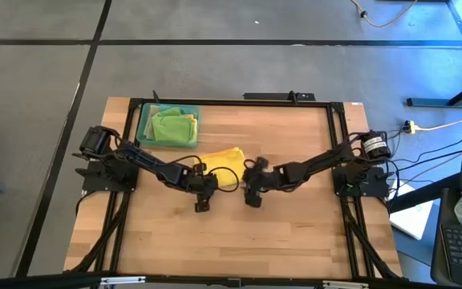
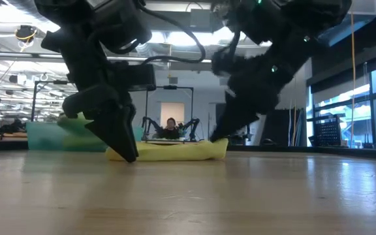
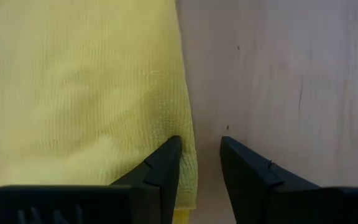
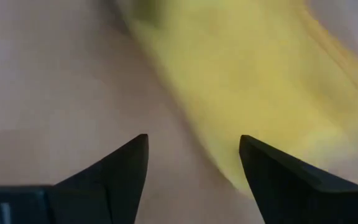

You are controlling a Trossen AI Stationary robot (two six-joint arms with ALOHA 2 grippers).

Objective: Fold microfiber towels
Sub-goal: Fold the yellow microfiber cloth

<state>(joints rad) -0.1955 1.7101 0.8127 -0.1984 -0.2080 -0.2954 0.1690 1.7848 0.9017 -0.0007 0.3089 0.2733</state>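
- Yellow towel [image 1: 221, 157] lies mid-table, toward far edge; more towels in tray [image 1: 145, 120] at far-left corner.
- Left pincer [image 3: 199, 163] apart, straddling towel's edge, holding nothing.
- Right pincer [image 4: 192, 163] wide apart, empty, beside towel.
- Risk: uneven pinch, w/ one side slipping, gives a crooked fold.

Yellow towel [image 3: 79, 93]: soft woven cloth, matt, fine ribbed weave, lying just beside the left gripper [image 3: 201, 171], whose fingers are smooth matt black plastic; table [image 3: 291, 74] beneath: pale wood, smooth, faint grain
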